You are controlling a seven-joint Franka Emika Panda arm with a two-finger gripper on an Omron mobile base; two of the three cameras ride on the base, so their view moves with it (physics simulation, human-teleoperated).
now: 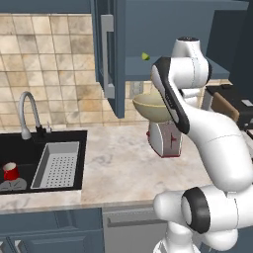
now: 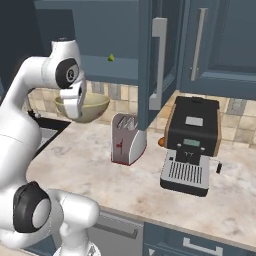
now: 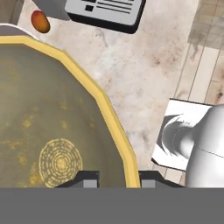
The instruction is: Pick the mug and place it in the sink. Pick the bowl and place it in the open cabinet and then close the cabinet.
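My claw (image 3: 118, 177) is clamped on the rim of the bowl (image 2: 92, 107), which I hold in the air above the toaster (image 1: 165, 138), at 5 o'clock from the open cabinet (image 1: 111, 54). The mug (image 1: 11, 172) stands in the sink (image 1: 24, 148).

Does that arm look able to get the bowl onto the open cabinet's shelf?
Probably yes: the bowl hangs clamped by its rim just below the shelf, and the cabinet door stands wide open.
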